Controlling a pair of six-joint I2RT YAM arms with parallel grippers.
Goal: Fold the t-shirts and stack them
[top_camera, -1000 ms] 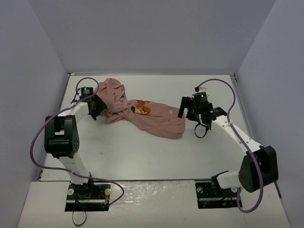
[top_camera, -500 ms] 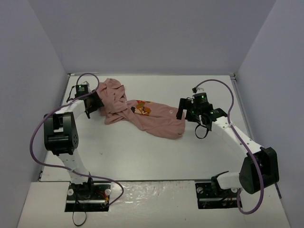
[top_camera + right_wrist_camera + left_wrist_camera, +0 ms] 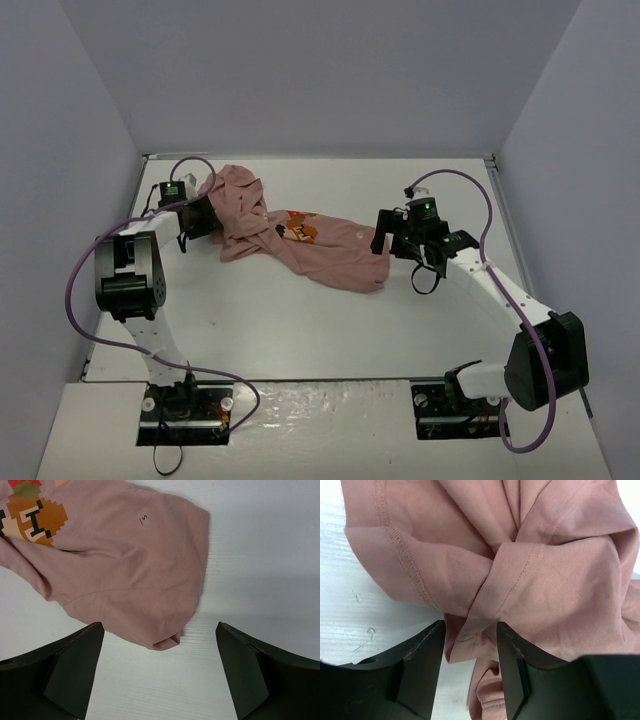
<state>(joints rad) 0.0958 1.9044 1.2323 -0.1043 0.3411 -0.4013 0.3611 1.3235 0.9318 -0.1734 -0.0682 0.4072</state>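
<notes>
**Position of the garment.** One dusty-pink t-shirt [image 3: 335, 258] lies crumpled on the white worktop [image 3: 300, 330]. It forms a band running from a nearer end on the right to a farther, bunched end on the left. It is not folded flat. The chest graphic [image 3: 300, 230], in orange, brown and red blocks, faces up near the middle of the band.

**Right fingers.** The right fingers [image 3: 381, 238] hover at the nearer, right end of the t-shirt. In the right wrist view the right fingers [image 3: 75, 672] stand wide apart and hold nothing. Bare worktop [image 3: 260, 555] fills most of the gap between them. A rounded corner of the t-shirt [image 3: 130, 580] reaches into this gap and ends near its middle. It is apart from the finger on the right of the picture. A small white size label [image 3: 142, 518] marked "S" lies on the cloth, and part of the chest graphic [image 3: 35, 517] shows at the upper left of the picture.

**Left fingers.** The left fingers [image 3: 198, 218] sit at the farther, left end, against the bunched cloth. In the left wrist view the left fingers [image 3: 415, 670] stand narrowly apart. A stitched fold of the t-shirt [image 3: 530, 580] fills the gap at their tips and meets both inner faces. Whether the fold is firmly pinched cannot be told. Worktop [image 3: 350, 625] shows to the left of the cloth.

**Far end.** Beyond the left fingers, the cloth heaps into rumpled folds close to the worktop's far left corner.
</notes>
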